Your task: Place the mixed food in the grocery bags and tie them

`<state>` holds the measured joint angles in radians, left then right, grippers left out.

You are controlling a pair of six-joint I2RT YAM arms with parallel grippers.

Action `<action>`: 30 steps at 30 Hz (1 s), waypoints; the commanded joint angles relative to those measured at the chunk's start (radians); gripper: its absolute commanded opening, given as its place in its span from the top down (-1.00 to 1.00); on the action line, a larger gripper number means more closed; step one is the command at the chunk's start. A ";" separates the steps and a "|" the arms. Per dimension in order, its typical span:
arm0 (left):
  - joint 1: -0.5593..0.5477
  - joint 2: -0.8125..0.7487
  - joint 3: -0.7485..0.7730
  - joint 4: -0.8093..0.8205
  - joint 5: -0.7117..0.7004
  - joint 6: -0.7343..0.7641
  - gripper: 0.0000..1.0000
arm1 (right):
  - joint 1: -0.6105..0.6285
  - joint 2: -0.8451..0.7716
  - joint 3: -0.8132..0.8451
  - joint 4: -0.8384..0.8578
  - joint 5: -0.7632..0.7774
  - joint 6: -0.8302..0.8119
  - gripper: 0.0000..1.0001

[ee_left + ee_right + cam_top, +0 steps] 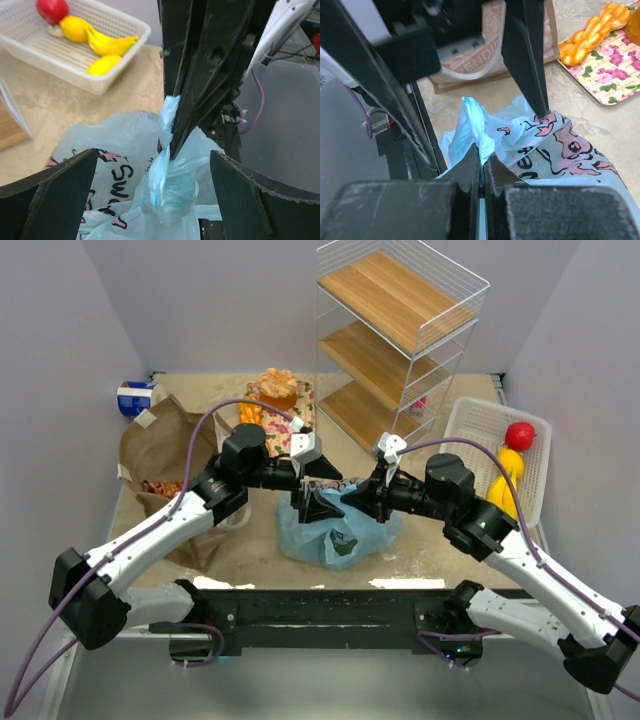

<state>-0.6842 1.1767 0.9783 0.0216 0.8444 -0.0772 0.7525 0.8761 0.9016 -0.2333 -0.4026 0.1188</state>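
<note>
Top external view, starting near: the light-blue bag sits just past the arm bases, close to the near edge of the table, so there's barely any room on that side. The right gripper is clamped tight on the bag's twisted handle, which stands up off the bag. The left gripper is spread wide, one finger on each side of that handle, gripping nothing.

Right of the bag there's bare tabletop up to the white basket. Left of the bag the brown paper bag is near, with only a small gap. So that's two bags.

The basket holds one red fruit and three yellow pieces. Beyond the bag are one floral tray and one wire shelf with three wooden boards. One blue-and-silver can is far left of the bag, by the corner.
</note>
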 commanded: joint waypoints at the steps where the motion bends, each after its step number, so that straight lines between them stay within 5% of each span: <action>1: -0.014 0.061 0.036 -0.020 0.119 0.039 -0.97 | -0.001 -0.002 0.057 -0.004 0.002 -0.007 1.00; 8: -0.026 0.119 0.013 -0.009 0.157 0.054 -0.74 | -0.002 0.006 0.088 -0.024 0.018 0.010 1.00; 12: -0.026 0.115 -0.024 0.073 0.142 0.027 -0.21 | -0.001 0.006 0.082 -0.023 0.015 0.033 0.87; 15: -0.026 0.106 -0.058 0.136 0.137 -0.006 0.13 | -0.001 0.001 0.066 -0.011 0.010 0.059 0.66; 19: -0.028 0.097 -0.075 0.156 0.131 -0.009 0.49 | -0.001 -0.002 0.033 0.040 0.002 0.130 -0.02; 21: -0.028 0.097 -0.076 0.150 0.133 -0.007 0.64 | -0.001 0.000 0.020 0.072 -0.010 0.171 -0.17; 30: -0.026 0.083 -0.081 0.144 0.117 0.004 0.76 | -0.016 -0.011 -0.004 0.140 -0.019 0.258 -0.31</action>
<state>-0.7082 1.2957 0.9012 0.1188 0.9630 -0.0780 0.7494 0.8776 0.9100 -0.1780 -0.4114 0.3138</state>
